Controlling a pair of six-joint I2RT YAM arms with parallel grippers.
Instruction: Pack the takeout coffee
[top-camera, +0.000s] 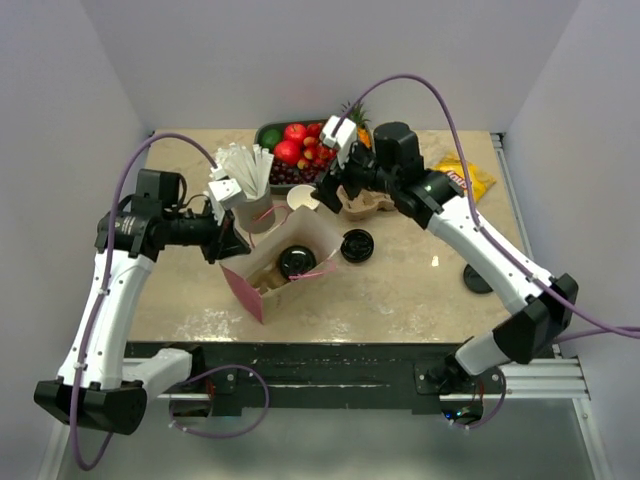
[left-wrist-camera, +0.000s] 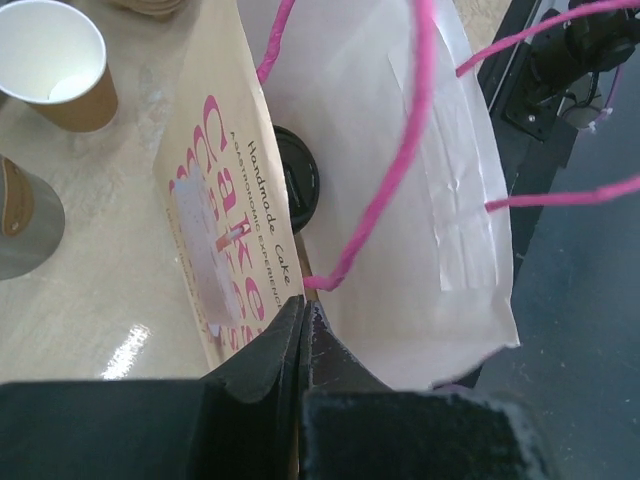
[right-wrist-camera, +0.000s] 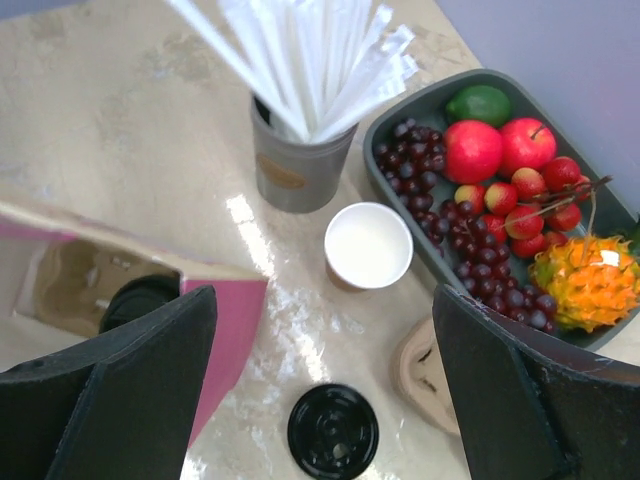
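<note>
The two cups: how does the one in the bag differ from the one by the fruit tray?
The bagged cup is lidded, black on top; the tray-side cup is open, white inside. The bagged cup sits in the bag; the tray-side cup stands on the bare table. Both stand upright.

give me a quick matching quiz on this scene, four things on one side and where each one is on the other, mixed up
1 takeout coffee
2 lidless cup
3 loose black lid
4 left hand

a shut on the rim of the paper bag
b standing beside the fruit tray
c inside the paper bag
d flat on the table, outside the bag

Pairs: 1-c, 2-b, 3-d, 4-a
</note>
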